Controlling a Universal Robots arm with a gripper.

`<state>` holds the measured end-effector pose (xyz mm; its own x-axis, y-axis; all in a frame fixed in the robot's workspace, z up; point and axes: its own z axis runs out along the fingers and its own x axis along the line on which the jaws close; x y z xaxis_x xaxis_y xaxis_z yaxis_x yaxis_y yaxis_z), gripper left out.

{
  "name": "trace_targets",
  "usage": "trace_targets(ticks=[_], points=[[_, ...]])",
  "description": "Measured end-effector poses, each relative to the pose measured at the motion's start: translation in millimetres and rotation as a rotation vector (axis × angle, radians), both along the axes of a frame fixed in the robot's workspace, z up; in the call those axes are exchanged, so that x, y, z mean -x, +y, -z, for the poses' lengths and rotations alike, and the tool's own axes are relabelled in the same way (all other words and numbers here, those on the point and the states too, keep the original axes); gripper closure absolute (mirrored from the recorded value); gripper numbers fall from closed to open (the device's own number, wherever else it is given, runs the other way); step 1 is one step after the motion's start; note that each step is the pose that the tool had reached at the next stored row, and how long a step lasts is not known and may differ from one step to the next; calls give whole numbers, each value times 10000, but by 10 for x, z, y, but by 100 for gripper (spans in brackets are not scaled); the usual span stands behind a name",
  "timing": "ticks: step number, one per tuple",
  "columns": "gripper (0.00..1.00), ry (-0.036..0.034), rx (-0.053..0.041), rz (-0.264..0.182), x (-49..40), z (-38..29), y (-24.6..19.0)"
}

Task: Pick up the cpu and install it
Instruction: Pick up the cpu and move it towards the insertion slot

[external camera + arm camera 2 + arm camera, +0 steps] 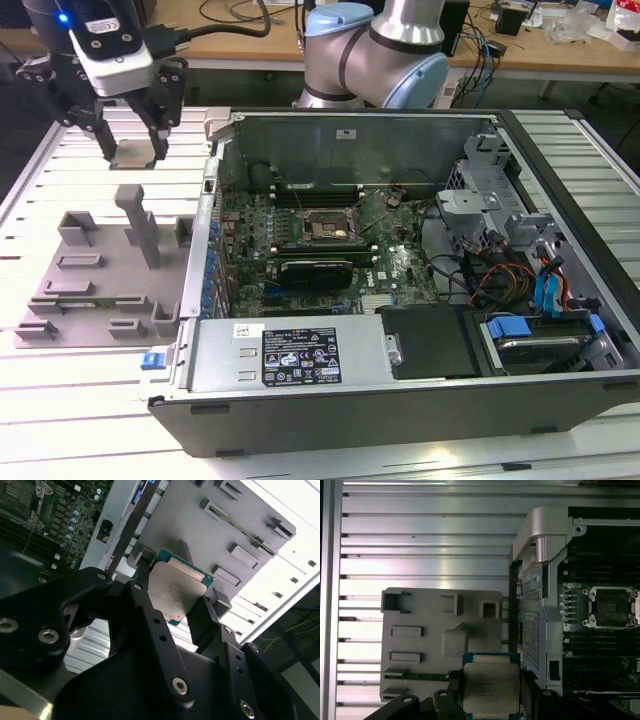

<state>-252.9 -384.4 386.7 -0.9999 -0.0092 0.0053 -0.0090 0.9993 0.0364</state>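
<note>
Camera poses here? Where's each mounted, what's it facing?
Exterior view: off the arm, looking down on the open computer case and gray tray; arm and pincer show.
First wrist view: on the wrist, facing down at tray and socket; pincer shows.
Second wrist view: on the wrist, looking obliquely along the fingers.
Shared: both wrist views show the gripped cpu above the tray.

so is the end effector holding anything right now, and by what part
Yes. The end effector holds the cpu, clamped by two opposite side edges, with its silver top left bare.
</note>
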Motion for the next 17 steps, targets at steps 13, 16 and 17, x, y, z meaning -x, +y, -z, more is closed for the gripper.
trace_targets(ticks=[13,16,17], points=[[45,0,-1,1,-515,0,0],[45,0,-1,0,-597,0,0],[45,1,0,-1,-635,0,0]])
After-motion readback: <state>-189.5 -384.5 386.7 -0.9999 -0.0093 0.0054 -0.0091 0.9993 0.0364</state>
